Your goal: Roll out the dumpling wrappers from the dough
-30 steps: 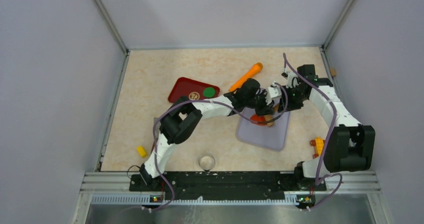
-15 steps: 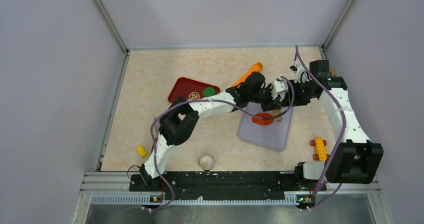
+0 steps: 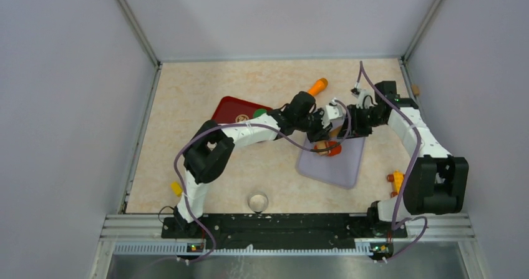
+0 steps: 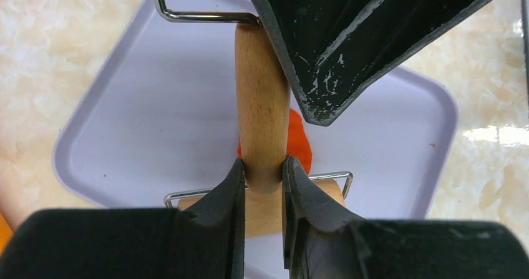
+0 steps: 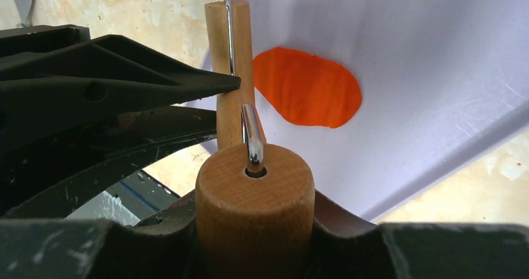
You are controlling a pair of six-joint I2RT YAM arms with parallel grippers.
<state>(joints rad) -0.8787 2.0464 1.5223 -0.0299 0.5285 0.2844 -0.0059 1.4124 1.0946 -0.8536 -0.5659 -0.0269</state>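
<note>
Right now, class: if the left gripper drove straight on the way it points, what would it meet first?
Shut on the wooden rolling pin, the left gripper would probably run along it into a finger of the right gripper first. The orange wrapper and lilac tray lie below; depth is unclear.

The wooden roller point(image 4: 261, 98) has rolled back over the dumpling wrapper point(image 5: 307, 87).

Beige marbled worktop point(image 3: 187, 135) carries a red tray point(image 3: 228, 111), a lilac tray point(image 3: 340, 166), an orange stick point(image 3: 318, 85), a yellow block point(image 3: 176, 189), a small round cup point(image 3: 257, 201) and an orange toy car point(image 3: 394, 180).
</note>
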